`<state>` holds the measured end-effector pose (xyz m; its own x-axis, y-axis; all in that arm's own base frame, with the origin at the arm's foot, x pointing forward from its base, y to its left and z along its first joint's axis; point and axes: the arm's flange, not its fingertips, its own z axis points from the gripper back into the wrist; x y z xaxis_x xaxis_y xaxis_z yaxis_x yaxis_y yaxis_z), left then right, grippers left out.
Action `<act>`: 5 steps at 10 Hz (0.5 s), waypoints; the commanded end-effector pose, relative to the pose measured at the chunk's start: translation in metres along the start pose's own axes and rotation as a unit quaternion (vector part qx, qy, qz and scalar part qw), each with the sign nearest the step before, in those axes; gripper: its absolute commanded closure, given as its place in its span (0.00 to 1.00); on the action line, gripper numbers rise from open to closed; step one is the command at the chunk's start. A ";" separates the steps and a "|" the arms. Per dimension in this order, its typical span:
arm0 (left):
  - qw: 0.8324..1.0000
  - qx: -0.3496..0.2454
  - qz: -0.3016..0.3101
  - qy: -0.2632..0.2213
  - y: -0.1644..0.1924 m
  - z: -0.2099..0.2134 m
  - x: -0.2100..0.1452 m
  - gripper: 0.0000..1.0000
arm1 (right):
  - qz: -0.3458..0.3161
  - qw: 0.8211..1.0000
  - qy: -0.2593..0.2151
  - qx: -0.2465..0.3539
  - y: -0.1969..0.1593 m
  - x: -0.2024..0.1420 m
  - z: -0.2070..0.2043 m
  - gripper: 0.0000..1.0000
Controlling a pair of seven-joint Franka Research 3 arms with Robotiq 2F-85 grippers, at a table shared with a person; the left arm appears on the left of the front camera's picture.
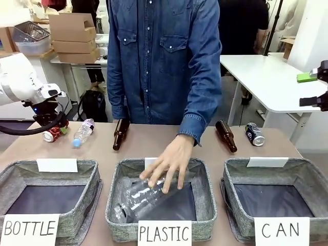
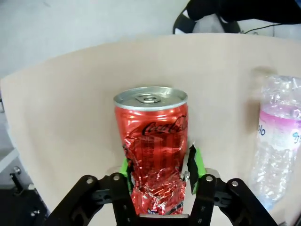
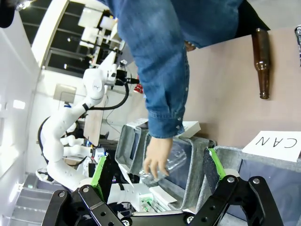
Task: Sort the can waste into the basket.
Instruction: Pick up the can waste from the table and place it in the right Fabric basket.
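Surface (image 1: 287, 146) first: the basket (image 1: 307, 165) signed CAN sits at its near right corner, empty. Far left lies the red can (image 2: 150, 141) on its side, long axis running out along the fingers of the left gripper (image 2: 159, 165), green pads pressed to both crumpled flanks. The dark can (image 1: 254, 134) lies far right, nearer the right gripper (image 3: 155, 167), whose fingers gape wide, holding nothing.

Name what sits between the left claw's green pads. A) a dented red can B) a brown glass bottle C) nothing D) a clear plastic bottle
A: in the left wrist view the left claw has a green pad against each side of the dented red can; the clear plastic bottle lies off to one side.
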<state>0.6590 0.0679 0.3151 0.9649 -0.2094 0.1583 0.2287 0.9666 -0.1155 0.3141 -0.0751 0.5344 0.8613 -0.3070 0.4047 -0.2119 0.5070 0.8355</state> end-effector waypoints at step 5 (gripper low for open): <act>1.000 0.021 0.010 -0.001 -0.003 0.001 -0.002 1.00 | 0.013 1.000 -0.006 0.011 0.001 0.004 -0.002 0.00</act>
<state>0.6595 0.0668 0.3153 0.9659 -0.2046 0.1583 0.2222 0.9696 -0.1021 0.3141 -0.0751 0.5344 0.8614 -0.3061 0.4053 -0.2129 0.5069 0.8353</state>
